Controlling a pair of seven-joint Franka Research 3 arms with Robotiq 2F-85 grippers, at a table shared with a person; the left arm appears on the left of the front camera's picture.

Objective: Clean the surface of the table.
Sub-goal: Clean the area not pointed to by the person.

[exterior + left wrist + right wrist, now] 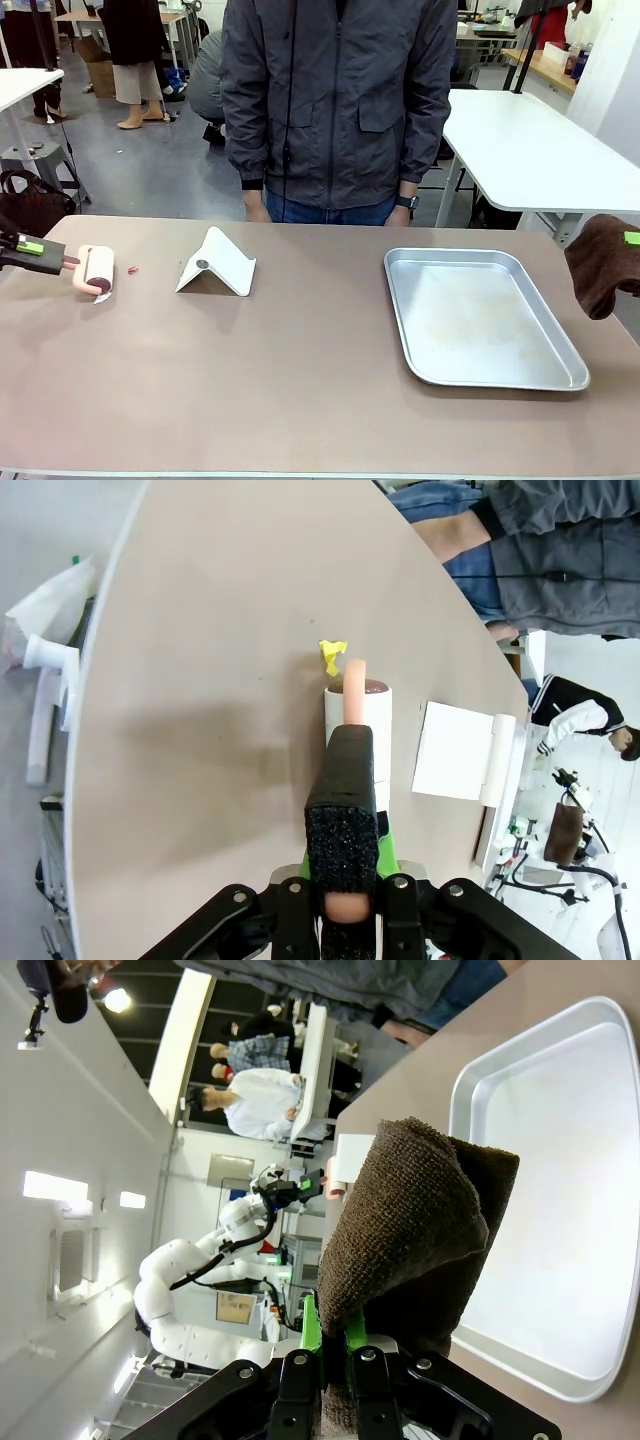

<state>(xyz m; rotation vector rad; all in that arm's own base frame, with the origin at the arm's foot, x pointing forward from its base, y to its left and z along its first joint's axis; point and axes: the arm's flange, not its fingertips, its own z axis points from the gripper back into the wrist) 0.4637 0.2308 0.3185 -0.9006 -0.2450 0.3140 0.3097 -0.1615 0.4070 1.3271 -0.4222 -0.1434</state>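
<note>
Taupe-brown table (300,400) fills the front view, with a person (335,100) standing at its far edge. At the table's left side, the left gripper (35,247) is clamped on a lint roller (98,268) by its pink handle (70,263). The roller rests on the top or just above it; I cannot tell which. A small pink scrap (134,268) lies just beside it. At the right edge, the right gripper (630,240) is clenched on a brown cloth (600,262) that hangs clear of the table, beside a metal tray (450,252). A white stand (217,265) sits between roller and tray.

Likely risks:
- A rolling stroke to the right could knock the light stand.
- A tilted roller would skip the scrap.
- The loose cloth could snag the tray's rim and drag it.
- Both arms sweeping toward the middle could meet.
</note>
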